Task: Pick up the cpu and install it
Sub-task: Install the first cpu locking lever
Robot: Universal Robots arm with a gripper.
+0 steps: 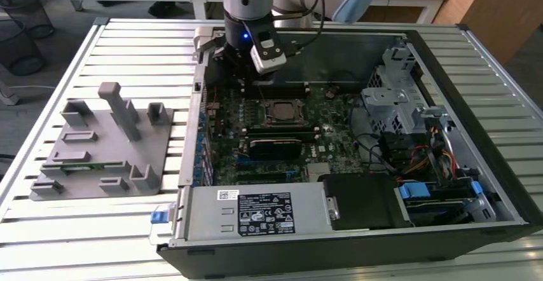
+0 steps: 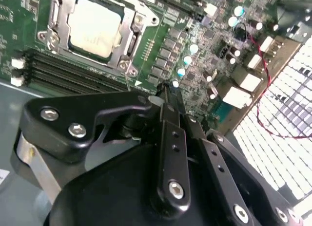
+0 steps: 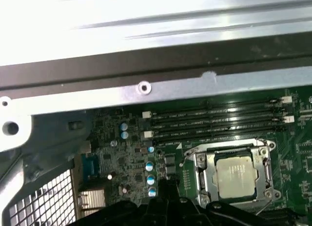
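CPU (image 2: 95, 25), small flat square chip with pale silver metal lid, sits seated inside the square metal-framed socket (image 2: 127, 38) on the green motherboard (image 2: 195, 55); it also shows in the first wrist view (image 3: 236, 175) and, small, in the exterior view (image 1: 280, 110). Nothing grips it. Long dark memory slots (image 2: 63, 75) run just beside the socket frame.

Black gripper (image 2: 165, 97), seen in the second wrist view, hangs above the board beside the socket, off the chip, fingers pressed together with nothing between them. In the exterior view the gripper (image 1: 254, 71) sits low inside the open black computer case (image 1: 475, 77), toward its far end.

Case lies on a pale slatted metal table (image 1: 127, 46). To the exterior view's left, a grey plastic fixture tray (image 1: 102, 141) with upright posts, well apart from the case.
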